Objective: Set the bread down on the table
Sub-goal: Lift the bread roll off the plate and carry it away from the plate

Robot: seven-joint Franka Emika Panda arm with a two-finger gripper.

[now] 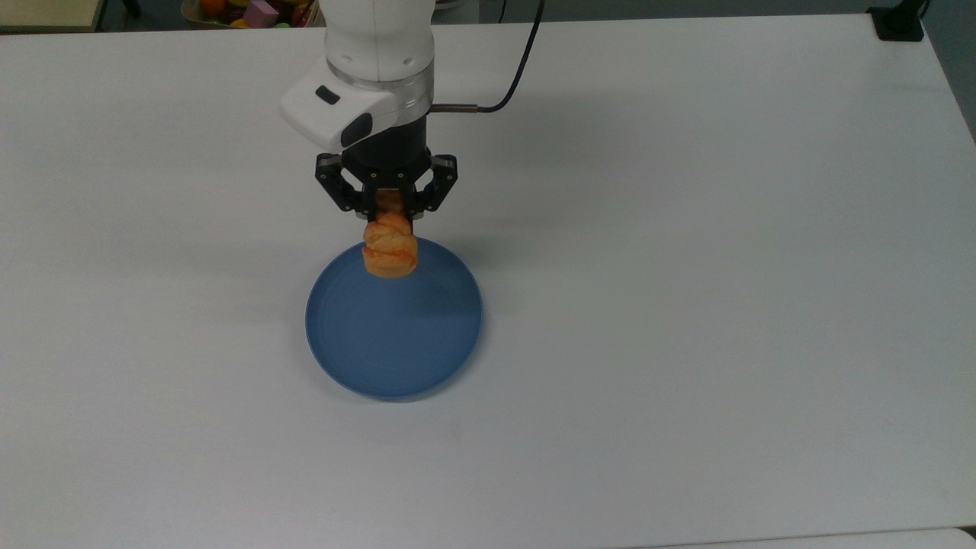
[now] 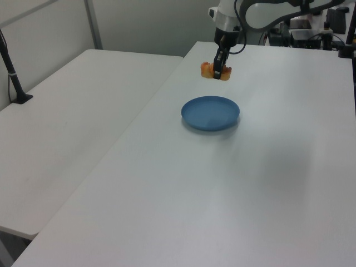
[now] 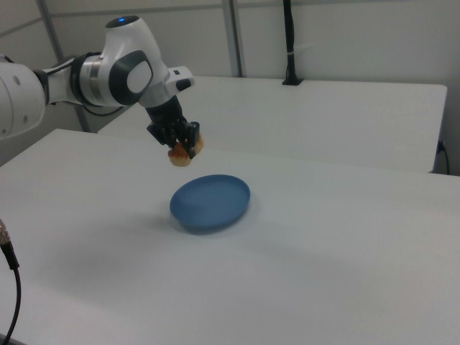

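Across all three views the biggest thing is the white bench point(image 1: 724, 305), plain and matte, with a second white bench point(image 2: 72, 111) butted up beside it on the left view's left. Next down in size is the Franka arm point(image 3: 115, 75), white with dark joints, reaching over the bench with a black cable point(image 1: 518, 69) looping off its wrist. Under it sits a round blue plate point(image 1: 396, 351) flat on the bench, with nothing lying on it (you can see its whole surface in the left view point(image 2: 210, 113) and the right view point(image 3: 210, 202)).

Then the gripper point(image 1: 387, 207), black, pointing straight down, jaws clamped on the bread point(image 1: 390, 248). The bread is a small golden-orange loaf with a ridged browned top, and it's hanging in the air, well clear of both plate and bench. In the top view it overlaps the plate's far rim, but the left view point(image 2: 216, 70) and right view point(image 3: 183, 152) show it's up above the plate's far edge, not touching anything but the jaws.

Smallest bit: some colourful objects point(image 1: 252, 11) peeking past the bench's far edge at the top view's upper left, too cut off to name.
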